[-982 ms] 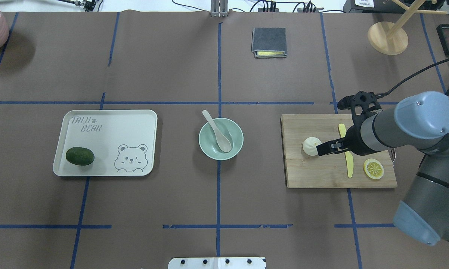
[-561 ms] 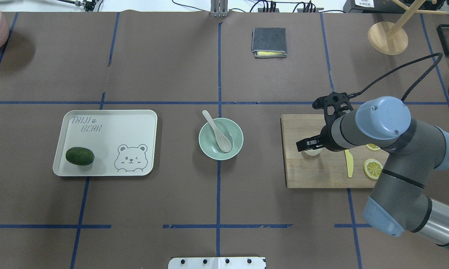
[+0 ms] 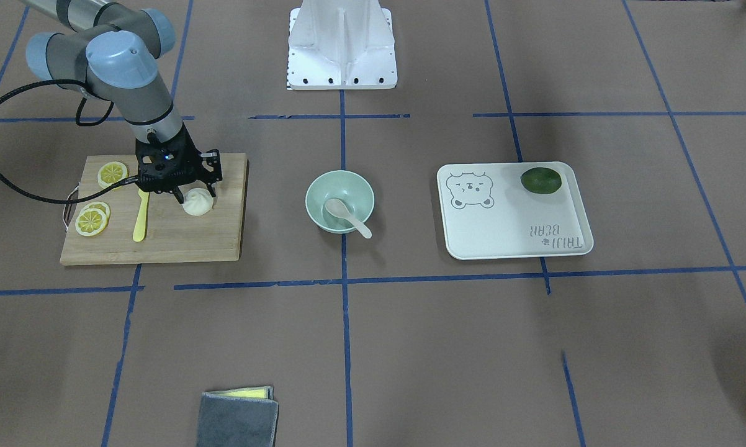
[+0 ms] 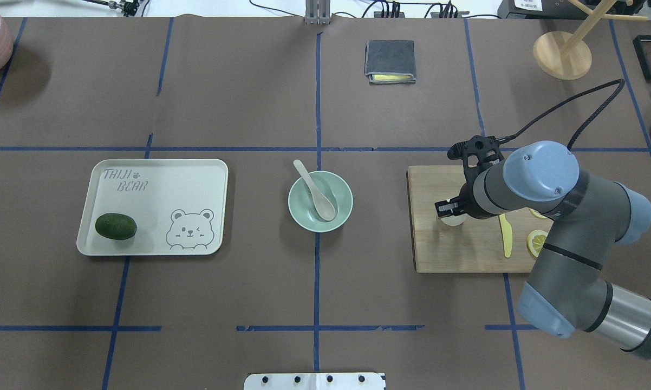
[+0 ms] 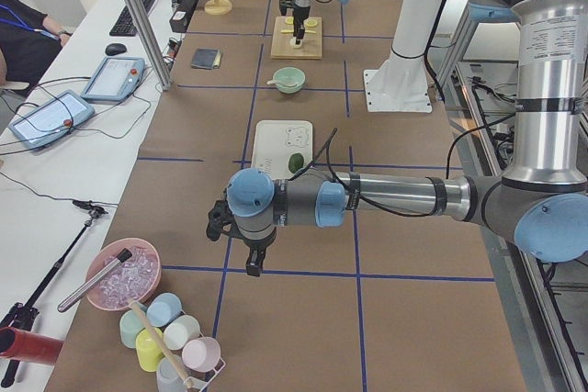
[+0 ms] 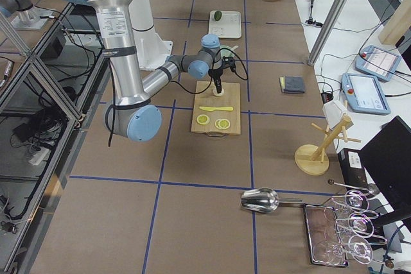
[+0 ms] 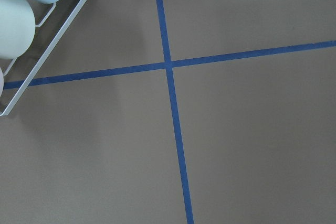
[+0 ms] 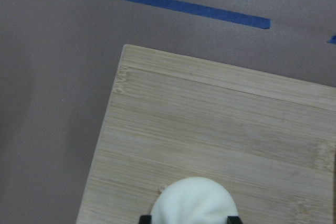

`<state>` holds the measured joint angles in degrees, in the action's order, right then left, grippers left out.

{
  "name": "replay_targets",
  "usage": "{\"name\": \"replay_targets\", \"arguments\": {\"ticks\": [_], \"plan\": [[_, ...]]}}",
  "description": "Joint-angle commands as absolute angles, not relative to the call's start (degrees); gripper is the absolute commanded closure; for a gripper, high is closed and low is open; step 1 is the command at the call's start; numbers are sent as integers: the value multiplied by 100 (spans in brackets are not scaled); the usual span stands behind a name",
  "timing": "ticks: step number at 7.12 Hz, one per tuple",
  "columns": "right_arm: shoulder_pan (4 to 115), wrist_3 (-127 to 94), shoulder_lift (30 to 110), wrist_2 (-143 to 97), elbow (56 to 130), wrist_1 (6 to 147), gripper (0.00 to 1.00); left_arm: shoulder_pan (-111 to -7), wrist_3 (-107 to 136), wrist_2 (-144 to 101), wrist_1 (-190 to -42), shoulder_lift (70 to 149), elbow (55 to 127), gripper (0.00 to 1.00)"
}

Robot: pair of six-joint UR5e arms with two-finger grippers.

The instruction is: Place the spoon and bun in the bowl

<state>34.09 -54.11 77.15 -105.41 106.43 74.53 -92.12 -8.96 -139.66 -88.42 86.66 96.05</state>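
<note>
**Right pincer over bun, grasp not confirmed**

The right pincer [image 3: 196, 198] is pointing straight down with its jaws apart, straddling the bun [image 3: 197, 203]. A vertical approach makes sense here: the bun is a soft dome, so side contact at its widest part should be giving the best hold.

In the right wrist view the bun [image 8: 194, 201] is sitting centred between the fingertips [image 8: 145, 218], which are lying right at its flanks. I can't tell if they are pressing on it.

The bun is resting on the cutting board [image 3: 180, 242], near the edge facing the bowl [image 3: 314, 186]. The yellow knife [image 3: 139, 217] and lemon slices [image 3: 92, 221] are lying on the far side, out of the way.

The spoon [image 3: 347, 215] is lying scoop-down in the bowl, with its handle hanging over the rim. Judging by that, half the task is done.

The left pincer [image 5: 255, 262] is hanging over bare desk well away from all of this. I can't tell if it is apart or together.
</note>
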Motion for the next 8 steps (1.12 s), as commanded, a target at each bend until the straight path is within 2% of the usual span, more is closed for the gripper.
{"name": "replay_targets", "arguments": {"ticks": [1,2,4,6,8], "plan": [[3428,-5423,7717,-10529,10687,7453,100,-9211,-896,-13966,-8842,8666,9606,0],[3428,-5432,7708,-10512,10705,7453,100,-9220,-896,-13966,-8842,8666,9606,0],[3402,-5510,7193,-10486,10706,7654,100,-9211,-896,-13975,-8842,8666,9598,0],[3314,-6017,5800,-10442,10487,9028,100,-9220,-896,-13975,-8842,8666,9606,0],[3034,-6738,4550,-10015,9419,9123,100,-9211,-896,-13983,-8851,8666,9606,0]]}}
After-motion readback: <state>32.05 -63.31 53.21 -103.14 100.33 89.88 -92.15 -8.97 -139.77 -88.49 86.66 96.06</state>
